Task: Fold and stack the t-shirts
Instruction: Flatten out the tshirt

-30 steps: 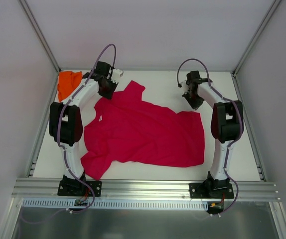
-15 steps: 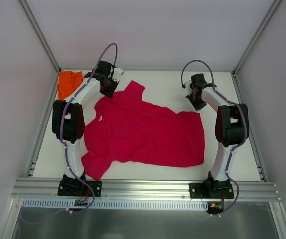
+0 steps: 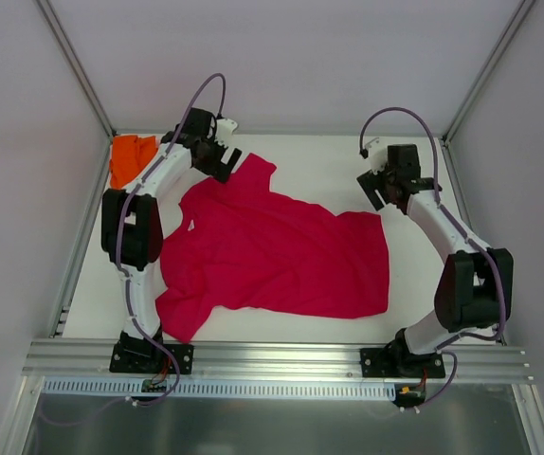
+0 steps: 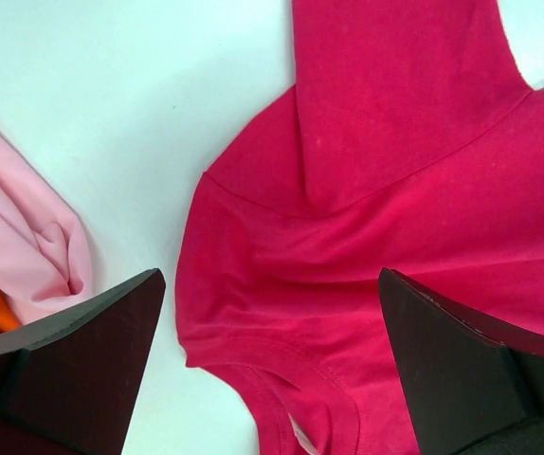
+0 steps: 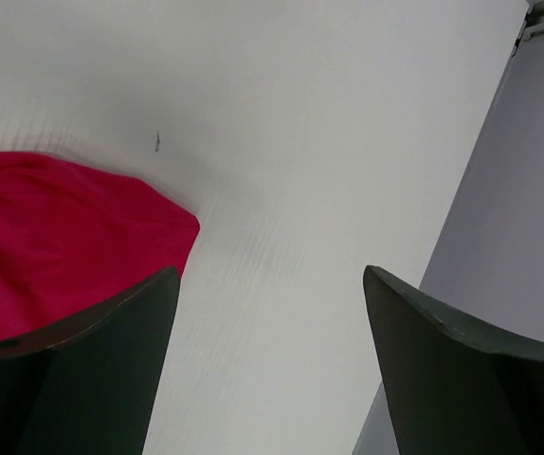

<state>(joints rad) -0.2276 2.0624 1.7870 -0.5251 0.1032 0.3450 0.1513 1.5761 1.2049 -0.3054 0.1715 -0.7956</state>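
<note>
Bright even light, crimson t-shirt (image 4: 367,218) crisp between my left jaws, fingers (image 4: 73,370) dark, soft-edged, faint shadows between right jaws.

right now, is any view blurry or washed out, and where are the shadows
Top view: even, soft light, sharp, no glare on the table. Left wrist view: crimson t-shirt crisp, seams legible; left pincer dark and soft-edged. Right wrist view: right pincer blurred, soft grey shadow by the shirt's corner.

Pale walls (image 3: 281,57) enclose a white table (image 3: 310,161).
</note>
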